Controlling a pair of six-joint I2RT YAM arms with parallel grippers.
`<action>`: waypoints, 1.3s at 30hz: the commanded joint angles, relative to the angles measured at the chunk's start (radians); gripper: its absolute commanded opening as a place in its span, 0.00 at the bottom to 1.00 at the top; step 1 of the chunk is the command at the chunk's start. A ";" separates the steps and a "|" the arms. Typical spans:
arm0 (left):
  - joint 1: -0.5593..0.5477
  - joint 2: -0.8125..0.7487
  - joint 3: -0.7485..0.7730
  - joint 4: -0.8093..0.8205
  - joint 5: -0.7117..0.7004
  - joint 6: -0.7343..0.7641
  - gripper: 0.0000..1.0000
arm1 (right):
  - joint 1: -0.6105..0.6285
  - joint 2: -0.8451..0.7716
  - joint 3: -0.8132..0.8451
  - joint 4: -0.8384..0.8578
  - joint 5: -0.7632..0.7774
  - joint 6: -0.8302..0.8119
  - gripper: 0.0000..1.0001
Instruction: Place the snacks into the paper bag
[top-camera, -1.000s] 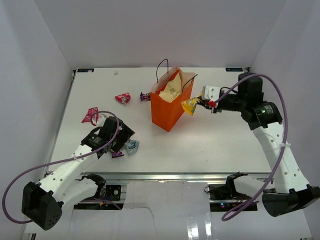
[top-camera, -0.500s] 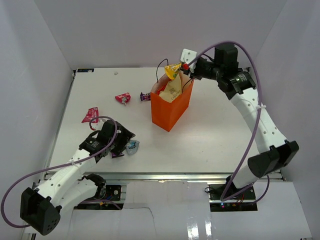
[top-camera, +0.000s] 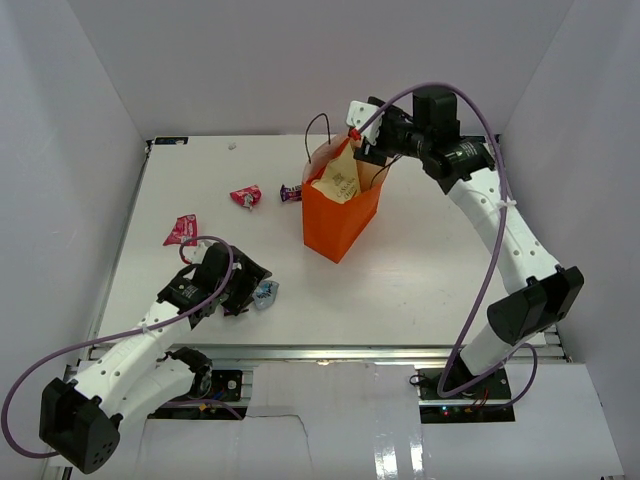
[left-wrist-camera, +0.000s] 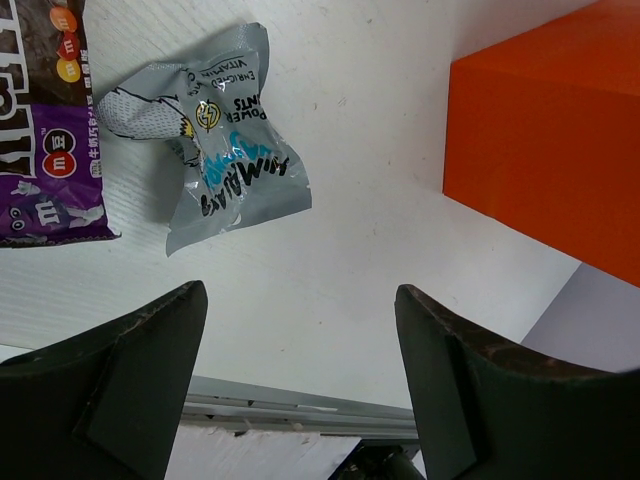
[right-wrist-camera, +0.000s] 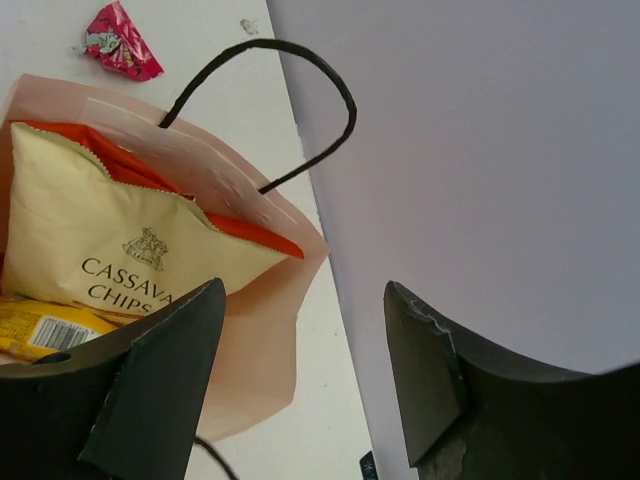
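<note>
The orange paper bag (top-camera: 340, 215) stands upright mid-table, with a cream-and-red chip bag (right-wrist-camera: 110, 250) and a yellow packet (right-wrist-camera: 40, 330) inside it. My right gripper (top-camera: 362, 140) hovers open and empty over the bag's far rim; its jaws stand wide apart in the right wrist view (right-wrist-camera: 305, 300). My left gripper (top-camera: 250, 287) is open and low over the table, just short of a clear-blue packet (left-wrist-camera: 225, 160) and a purple packet (left-wrist-camera: 40, 130). Two pink-red packets (top-camera: 245, 195) (top-camera: 181, 230) and a small purple-brown one (top-camera: 290, 192) lie on the table left of the bag.
The bag's black cord handle (right-wrist-camera: 300, 90) arches close to my right fingers. White walls enclose the table on three sides. The table's metal front rail (left-wrist-camera: 300, 415) lies just behind my left gripper.
My right gripper moved a little over the bag's mouth and opened; the yellow packet it held now lies inside the bag. My left gripper has barely shifted.
</note>
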 joint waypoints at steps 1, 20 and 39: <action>0.004 -0.002 0.000 -0.015 0.016 -0.033 0.85 | 0.002 -0.090 0.065 0.020 -0.004 0.095 0.71; 0.004 0.432 0.133 -0.054 -0.130 0.031 0.71 | -0.403 -0.477 -0.574 0.056 -0.181 0.502 0.87; 0.001 0.215 0.251 0.271 0.040 0.421 0.00 | -0.482 -0.535 -0.814 0.053 -0.248 0.519 0.86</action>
